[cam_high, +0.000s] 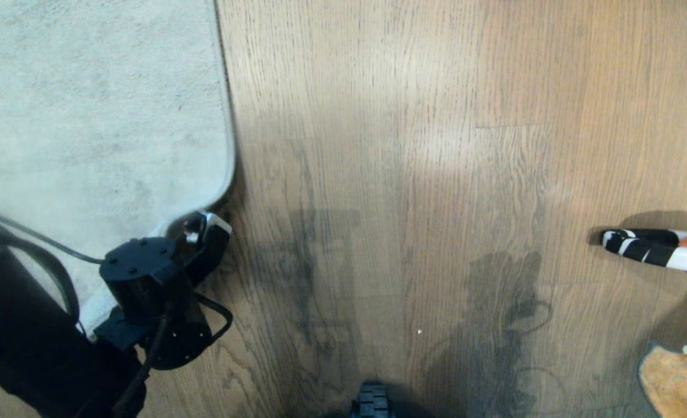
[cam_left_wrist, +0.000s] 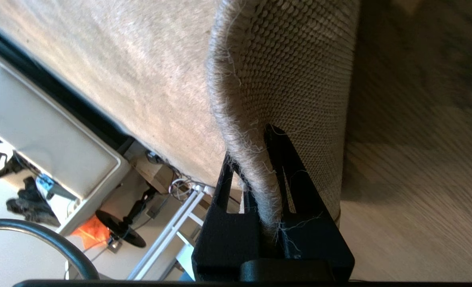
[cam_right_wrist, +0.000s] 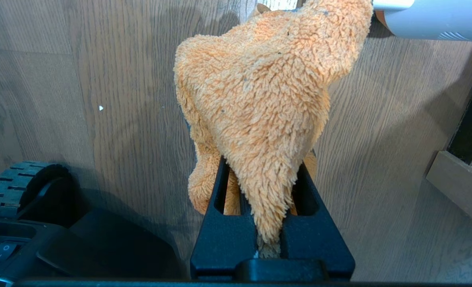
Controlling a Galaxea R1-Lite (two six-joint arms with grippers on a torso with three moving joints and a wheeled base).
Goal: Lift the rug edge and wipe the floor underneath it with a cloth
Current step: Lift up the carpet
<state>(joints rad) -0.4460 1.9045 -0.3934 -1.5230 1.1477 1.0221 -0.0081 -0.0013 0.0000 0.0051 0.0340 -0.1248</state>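
The pale grey rug covers the upper left of the head view. My left gripper is at its near corner, shut on the rug edge. The corner is raised off the floor, so its tan woven backing shows, with shadowed brown planks beneath. The fluffy orange-tan cloth hangs from my right gripper, which is shut on it above the wood floor. In the head view only a part of the cloth shows, at the lower right corner.
A black-and-white striped item on a white tube lies on the floor at the right. My base's wheel is at the bottom middle. A wooden furniture base stands near the right gripper. Furniture and cables lie beyond the rug.
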